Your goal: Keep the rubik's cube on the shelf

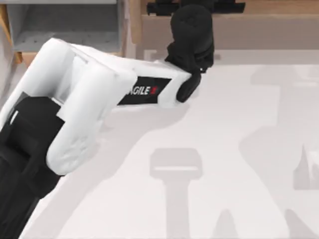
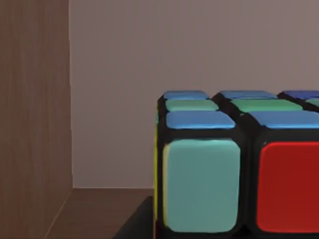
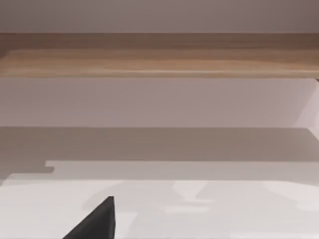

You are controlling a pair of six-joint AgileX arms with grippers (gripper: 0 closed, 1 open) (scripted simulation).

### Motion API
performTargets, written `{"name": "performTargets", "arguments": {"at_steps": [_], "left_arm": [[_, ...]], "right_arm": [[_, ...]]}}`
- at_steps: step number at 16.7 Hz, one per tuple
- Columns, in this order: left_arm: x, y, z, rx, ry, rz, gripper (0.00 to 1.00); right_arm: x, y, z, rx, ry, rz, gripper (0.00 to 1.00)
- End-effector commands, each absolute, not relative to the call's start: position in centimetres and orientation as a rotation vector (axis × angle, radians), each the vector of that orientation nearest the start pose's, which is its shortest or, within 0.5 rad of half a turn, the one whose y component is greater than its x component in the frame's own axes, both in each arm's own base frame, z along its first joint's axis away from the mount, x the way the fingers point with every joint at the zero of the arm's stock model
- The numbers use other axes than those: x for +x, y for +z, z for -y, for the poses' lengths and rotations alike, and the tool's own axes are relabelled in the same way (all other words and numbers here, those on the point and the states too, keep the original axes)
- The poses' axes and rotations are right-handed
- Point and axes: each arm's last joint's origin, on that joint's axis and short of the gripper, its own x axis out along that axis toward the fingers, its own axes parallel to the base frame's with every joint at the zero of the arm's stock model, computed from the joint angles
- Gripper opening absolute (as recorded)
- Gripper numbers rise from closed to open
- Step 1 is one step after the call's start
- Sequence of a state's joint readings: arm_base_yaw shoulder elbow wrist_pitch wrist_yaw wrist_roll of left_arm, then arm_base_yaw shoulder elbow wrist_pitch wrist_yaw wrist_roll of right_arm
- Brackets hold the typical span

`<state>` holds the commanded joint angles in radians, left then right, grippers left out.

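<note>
Rubik's cube [image 2: 234, 164] upright, on shelf [image 2: 104, 209], L claw [image 1: 192, 7] beside it

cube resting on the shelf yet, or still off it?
Cannot tell. The left wrist view shows the rubik's cube above the shelf floor, but its underside is cut off. In the top view the left gripper covers it.

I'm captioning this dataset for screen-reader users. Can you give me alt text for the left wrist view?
A rubik's cube seen very close, with blue and green stickers on top and pale teal and red ones facing the camera. It rests on a brown wooden surface, with a wooden side wall beside it and a plain grey-brown back wall behind.
</note>
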<state>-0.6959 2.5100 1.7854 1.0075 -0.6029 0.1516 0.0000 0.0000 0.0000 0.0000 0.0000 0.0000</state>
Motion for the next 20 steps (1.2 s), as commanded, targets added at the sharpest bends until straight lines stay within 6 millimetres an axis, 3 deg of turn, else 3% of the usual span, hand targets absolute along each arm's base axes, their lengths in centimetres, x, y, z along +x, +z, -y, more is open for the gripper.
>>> {"name": "performTargets", "arguments": {"at_steps": [6,19,20], "left_arm": [[44.54,15.68,33.26,-0.001,-0.02,0.197,0.0],[44.54,15.68,33.26,-0.001,-0.02,0.197,0.98],[44.54,15.68,33.26,-0.001,-0.02,0.197,1.0]], "right_arm": [[10.57,16.0,0.12,0.0,0.0,0.0,1.0],[10.57,16.0,0.12,0.0,0.0,0.0,1.0],[10.57,16.0,0.12,0.0,0.0,0.0,1.0]]}}
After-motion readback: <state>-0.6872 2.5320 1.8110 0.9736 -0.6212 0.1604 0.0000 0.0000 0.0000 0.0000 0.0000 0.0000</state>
